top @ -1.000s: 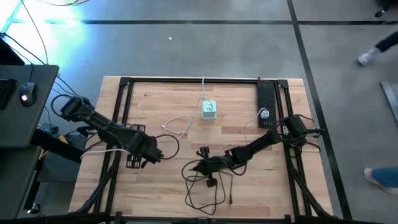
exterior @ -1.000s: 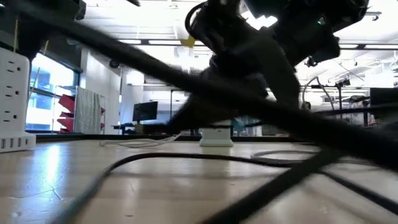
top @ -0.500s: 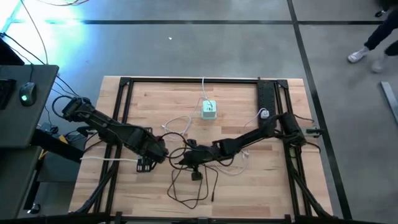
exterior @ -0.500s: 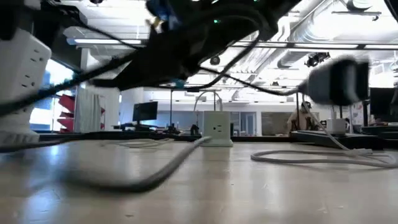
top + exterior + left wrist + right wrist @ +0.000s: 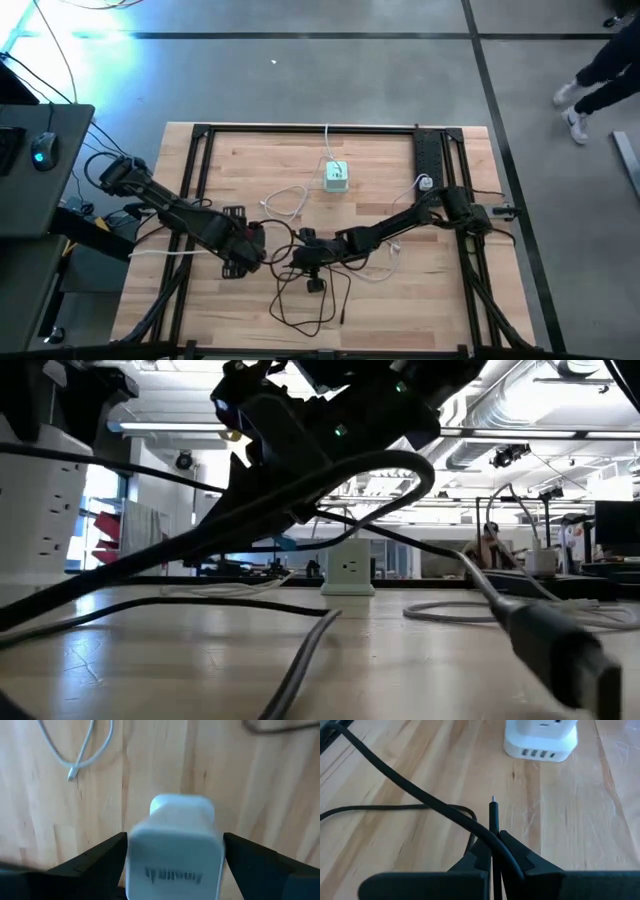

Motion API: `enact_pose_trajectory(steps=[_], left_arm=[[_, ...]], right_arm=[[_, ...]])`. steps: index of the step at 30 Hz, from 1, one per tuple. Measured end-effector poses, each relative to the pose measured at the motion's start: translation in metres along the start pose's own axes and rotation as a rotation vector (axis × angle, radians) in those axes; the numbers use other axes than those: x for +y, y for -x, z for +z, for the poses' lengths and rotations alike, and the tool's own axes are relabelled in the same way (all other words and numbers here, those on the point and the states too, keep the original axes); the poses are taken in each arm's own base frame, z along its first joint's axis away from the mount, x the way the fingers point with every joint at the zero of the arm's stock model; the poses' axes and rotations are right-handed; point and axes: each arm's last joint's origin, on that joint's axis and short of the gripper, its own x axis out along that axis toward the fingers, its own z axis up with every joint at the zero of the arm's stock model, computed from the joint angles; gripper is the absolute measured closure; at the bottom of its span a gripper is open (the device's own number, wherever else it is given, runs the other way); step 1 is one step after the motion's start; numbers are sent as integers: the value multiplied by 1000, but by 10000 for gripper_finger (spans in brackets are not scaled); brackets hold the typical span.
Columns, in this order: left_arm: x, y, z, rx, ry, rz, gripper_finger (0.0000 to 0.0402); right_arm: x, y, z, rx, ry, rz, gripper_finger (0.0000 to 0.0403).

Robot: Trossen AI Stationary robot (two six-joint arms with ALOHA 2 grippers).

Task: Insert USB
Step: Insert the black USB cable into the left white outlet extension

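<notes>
Charger block (image 5: 172,845) in L hand (image 5: 172,865), probably.

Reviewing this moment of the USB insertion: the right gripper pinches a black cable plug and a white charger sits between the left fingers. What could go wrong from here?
1. The thin black cable plug sticks out past the shut right gripper and could tilt in the pinch when pressed into a port.
2. The white charger block sits between the left gripper's wide-set fingers; it may shift.
3. The slack black cable loops near both arms and could snag.

Wooden table (image 5: 260,155) with cables (image 5: 305,305), charger (image 5: 336,177)
</notes>
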Motion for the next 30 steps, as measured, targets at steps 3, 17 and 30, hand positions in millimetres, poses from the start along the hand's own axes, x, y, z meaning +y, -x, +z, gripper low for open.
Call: enact_pose_trajectory(steps=[3, 17, 30], left_arm=[[2, 7, 0, 4, -21, 5, 95], [-6, 36, -23, 191, 147, -153, 96], [-48, -1, -86, 406, 239, 3, 171]], right_arm=[[0, 0, -1, 7, 1, 2, 402], [0, 0, -2, 18, 8, 3, 402], [0, 4, 23, -9, 4, 3, 402]])
